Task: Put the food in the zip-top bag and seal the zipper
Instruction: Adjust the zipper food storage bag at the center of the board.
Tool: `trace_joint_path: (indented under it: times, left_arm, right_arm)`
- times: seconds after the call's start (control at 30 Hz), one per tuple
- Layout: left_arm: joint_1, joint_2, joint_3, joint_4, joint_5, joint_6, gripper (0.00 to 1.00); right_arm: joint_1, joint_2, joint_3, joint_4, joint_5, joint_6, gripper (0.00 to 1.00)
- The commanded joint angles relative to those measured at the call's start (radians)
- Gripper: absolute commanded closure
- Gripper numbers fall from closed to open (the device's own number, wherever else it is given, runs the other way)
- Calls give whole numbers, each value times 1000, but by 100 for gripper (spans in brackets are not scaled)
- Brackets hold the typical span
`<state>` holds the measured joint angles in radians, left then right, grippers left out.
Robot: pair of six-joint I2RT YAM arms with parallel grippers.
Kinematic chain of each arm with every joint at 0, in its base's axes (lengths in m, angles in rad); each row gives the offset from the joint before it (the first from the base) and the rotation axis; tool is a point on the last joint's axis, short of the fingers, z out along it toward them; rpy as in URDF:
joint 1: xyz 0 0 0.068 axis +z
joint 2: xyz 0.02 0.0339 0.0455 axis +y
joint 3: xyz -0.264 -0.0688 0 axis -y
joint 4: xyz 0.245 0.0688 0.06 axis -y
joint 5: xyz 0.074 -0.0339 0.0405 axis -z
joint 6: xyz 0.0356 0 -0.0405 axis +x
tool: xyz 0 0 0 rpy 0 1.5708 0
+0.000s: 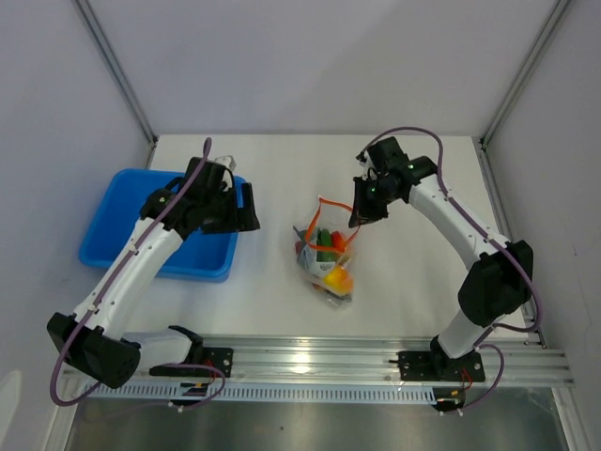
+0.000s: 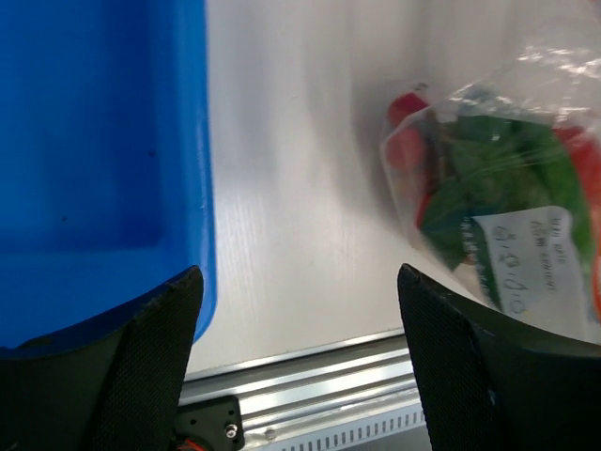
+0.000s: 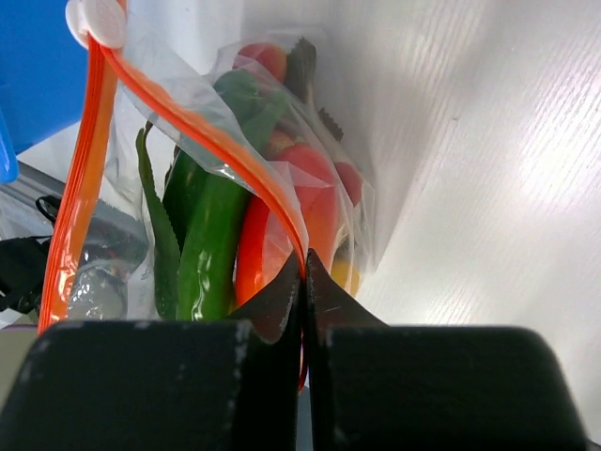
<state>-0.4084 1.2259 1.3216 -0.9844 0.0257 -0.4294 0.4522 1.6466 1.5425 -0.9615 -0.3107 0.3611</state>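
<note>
Blurred white label [image 2: 533,258] on zip-top bag [image 2: 488,160]

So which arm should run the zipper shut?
Left. The right end effector is shut on the zipper, with the food inside. The left end effector is open by the blue tray, apart from the zip-top bag.

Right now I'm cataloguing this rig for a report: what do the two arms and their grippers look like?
Both the left arm and right arm have white tubular links joined by chunky black joints, each trailed by a thin purple cable. The left gripper and right gripper are black; the fingers show a fine dotted texture. No markings are legible.
</note>
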Motion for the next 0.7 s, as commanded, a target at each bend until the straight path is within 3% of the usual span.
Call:
trace_joint_path:
  times: [0.0, 0.4, 0.67]
  left_arm:
    - [42, -23, -28, -65, -63, -11, 13]
    - [129, 0, -61, -187, -119, -37, 4]
    - [157, -25, -88, -204, -106, -12, 2]
  right_arm:
    - [-4, 41, 102, -34, 19, -31, 100]
    - [-9, 113, 148, -39, -30, -27, 100]
    - [-4, 121, 156, -33, -31, -8, 100]
